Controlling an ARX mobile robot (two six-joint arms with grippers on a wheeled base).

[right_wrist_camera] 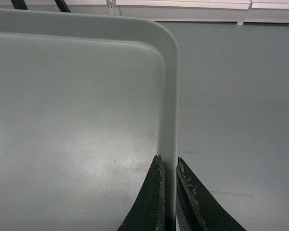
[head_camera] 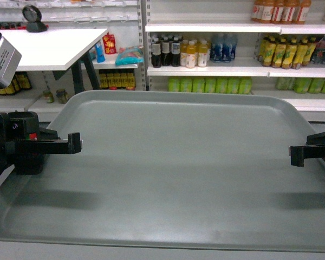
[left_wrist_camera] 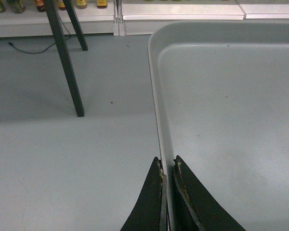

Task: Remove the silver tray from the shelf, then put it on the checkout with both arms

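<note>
The silver tray [head_camera: 173,162] fills most of my head view, held level in front of me above the grey floor [left_wrist_camera: 62,159], its far edge toward the store shelves. My left fingers [left_wrist_camera: 167,166] are pinched on its left rim, one finger inside the tray and one outside, with the rim squeezed between them. My right fingers [right_wrist_camera: 167,163] clamp the right rim the same way, well back from the far rounded corner. The tray is bare inside. Off to my left stands the white tabletop [head_camera: 49,46] on dark slanted legs [left_wrist_camera: 62,57], well apart from the tray, with a small dark object [head_camera: 33,19] on it. Beyond are shelves [head_camera: 216,70] stocked with bottles [head_camera: 192,51].
</note>
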